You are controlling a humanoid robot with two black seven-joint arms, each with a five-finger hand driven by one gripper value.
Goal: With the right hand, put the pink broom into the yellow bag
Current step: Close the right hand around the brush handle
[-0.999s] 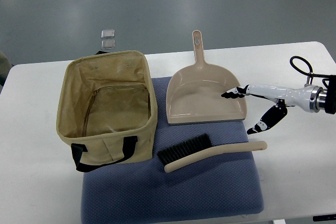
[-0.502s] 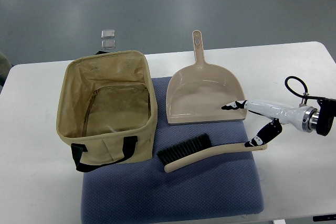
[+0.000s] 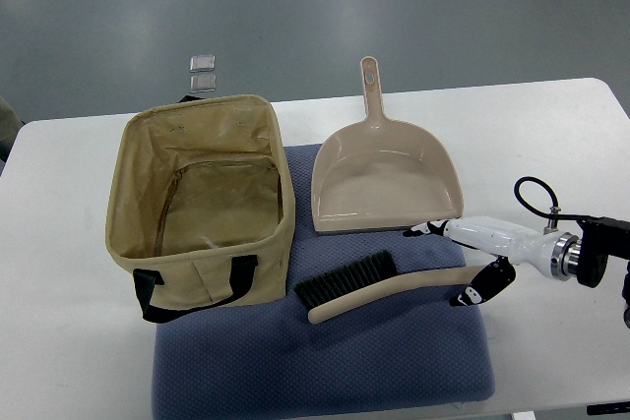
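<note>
- The pink broom (image 3: 394,287) lies flat on the blue mat (image 3: 325,361), in front of the dustpan (image 3: 384,179).
- Its long line runs almost side to side. The black bristles (image 3: 345,277) are at the picture's left end and the bare handle tip is at the right end, a bit higher up.
- My right hand (image 3: 458,263) comes in from the right edge and sits right at that handle tip.
- The fingers are spread apart. One set (image 3: 425,229) reaches over the handle toward the dustpan's front edge, and the thumb (image 3: 471,293) hangs on the near side of the handle. So the handle end lies between them.
- I can't tell if any finger is touching the handle. Nothing is held.
- I think I should close the fingers around the handle end next.
- The yellow bag (image 3: 202,204) stands open on the left, well apart from my hand. The bristle end points toward it.
- I'd have to carry the broom left, past its whole length, to reach the bag.
- My left hand isn't in the picture, so the right one is the one to use.
</note>
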